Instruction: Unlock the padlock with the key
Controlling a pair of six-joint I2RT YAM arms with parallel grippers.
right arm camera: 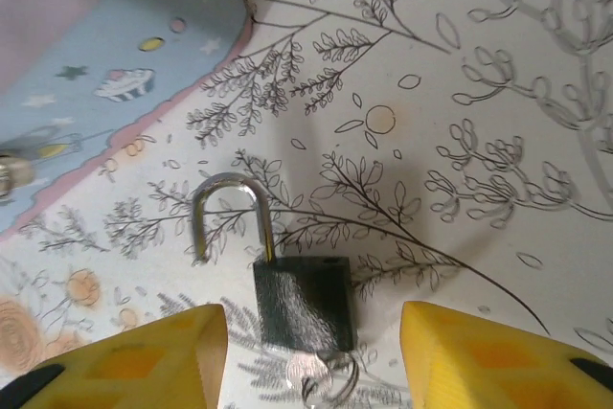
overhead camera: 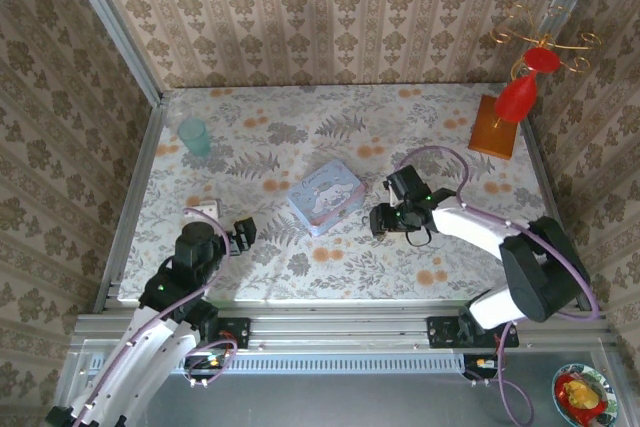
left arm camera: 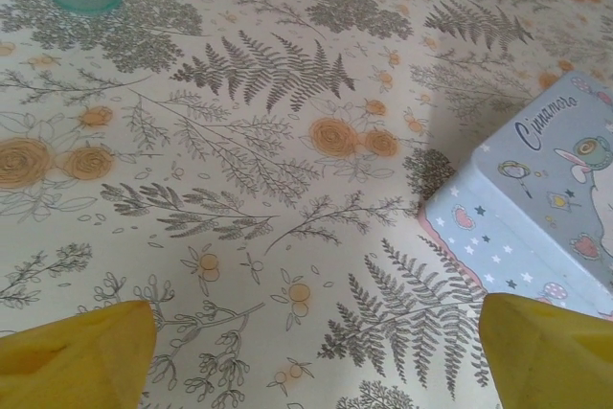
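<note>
The padlock (right arm camera: pixel 303 302) lies flat on the floral cloth, a small dark body with its silver shackle (right arm camera: pixel 228 210) swung out to the left, one leg free of the body. A silver key (right arm camera: pixel 321 375) on a thin ring sticks out of the body's near end. My right gripper (right arm camera: pixel 313 356) is open, its yellow fingers (right arm camera: pixel 144 361) either side of the lock without touching it. In the top view the right gripper (overhead camera: pixel 385 221) hovers just right of the tin. My left gripper (left arm camera: pixel 316 356) is open over bare cloth, and in the top view the left gripper (overhead camera: pixel 243 235) sits at the near left.
A pale blue cartoon tin (overhead camera: pixel 326 197) stands mid-table, close to the padlock's left. A teal cup (overhead camera: pixel 194 136) stands at the back left. A wooden stand with red ornaments (overhead camera: pixel 497 125) occupies the back right corner. Metal rails frame the table sides.
</note>
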